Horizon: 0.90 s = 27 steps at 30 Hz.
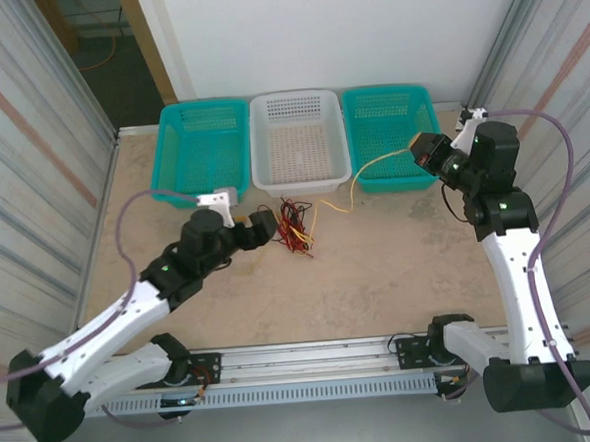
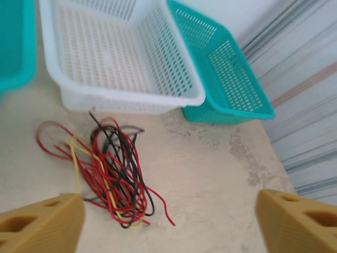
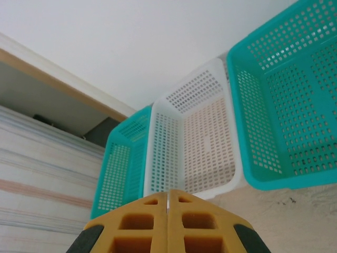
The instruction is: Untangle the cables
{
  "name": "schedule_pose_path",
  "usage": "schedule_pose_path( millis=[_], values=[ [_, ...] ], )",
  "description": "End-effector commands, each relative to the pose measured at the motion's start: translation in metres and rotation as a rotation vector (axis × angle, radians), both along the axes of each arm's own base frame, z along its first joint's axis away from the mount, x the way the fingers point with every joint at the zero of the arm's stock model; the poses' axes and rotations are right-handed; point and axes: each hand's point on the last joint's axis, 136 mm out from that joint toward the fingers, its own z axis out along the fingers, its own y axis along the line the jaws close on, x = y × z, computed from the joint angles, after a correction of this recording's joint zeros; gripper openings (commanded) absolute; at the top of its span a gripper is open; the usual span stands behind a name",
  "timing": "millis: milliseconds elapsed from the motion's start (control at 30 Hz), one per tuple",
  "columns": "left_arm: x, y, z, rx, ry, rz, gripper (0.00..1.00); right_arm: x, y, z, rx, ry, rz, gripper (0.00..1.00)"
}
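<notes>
A tangle of red, black and pale yellow cables (image 1: pixel 296 229) lies on the table in front of the white basket (image 1: pixel 297 96). In the left wrist view the tangle (image 2: pixel 113 168) sits just ahead of the left finger. My left gripper (image 1: pixel 267 228) is raised well above the table near the tangle, and its jaws (image 2: pixel 168 224) are open with the near end of the tangle showing between them. A single pale yellow cable (image 1: pixel 367 164) stretches from near the tangle up to my right gripper (image 1: pixel 418 153), which hangs raised in front of the right teal basket. Its fingers (image 3: pixel 168 197) are pressed shut.
Three baskets stand in a row at the back: a teal one (image 1: pixel 204 105), the white one, and a teal one (image 1: pixel 382 89). Corrugated walls close in both sides. The arms' rail (image 1: pixel 313 355) runs along the near edge.
</notes>
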Motion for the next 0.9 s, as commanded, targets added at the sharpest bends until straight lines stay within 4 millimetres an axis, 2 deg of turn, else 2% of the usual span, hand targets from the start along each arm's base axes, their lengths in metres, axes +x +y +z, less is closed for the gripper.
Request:
schedule_pose_path(
  millis=[0,67,133,267,400,533,633,867],
  values=[
    [-0.014,0.029,0.038,0.065,-0.078,-0.037,0.76,0.001,0.013,0.003,-0.075,-0.012,0.033,0.00],
    [-0.022,0.024,0.065,-0.002,-0.114,-0.145,0.73,0.002,0.026,0.002,-0.099,-0.014,0.068,0.00],
    [-0.034,0.008,0.089,-0.065,-0.145,-0.312,0.72,0.004,0.039,0.002,-0.121,-0.016,0.099,0.00],
    [-0.054,-0.024,0.113,-0.140,-0.148,-0.579,0.73,0.005,0.062,0.004,-0.160,-0.023,0.149,0.00],
    [-0.057,-0.047,0.103,-0.129,-0.112,-0.686,0.72,0.006,0.080,0.004,-0.175,-0.024,0.192,0.00],
    [-0.069,-0.075,0.088,-0.047,-0.113,-0.807,0.68,0.007,0.094,0.002,-0.188,-0.021,0.227,0.00],
    [-0.080,-0.089,0.087,-0.042,-0.134,-0.897,0.67,0.009,0.103,0.002,-0.189,-0.022,0.252,0.00],
    [-0.078,-0.089,0.078,0.042,-0.188,-0.913,0.61,0.011,0.116,0.005,-0.196,-0.029,0.288,0.00]
  ],
)
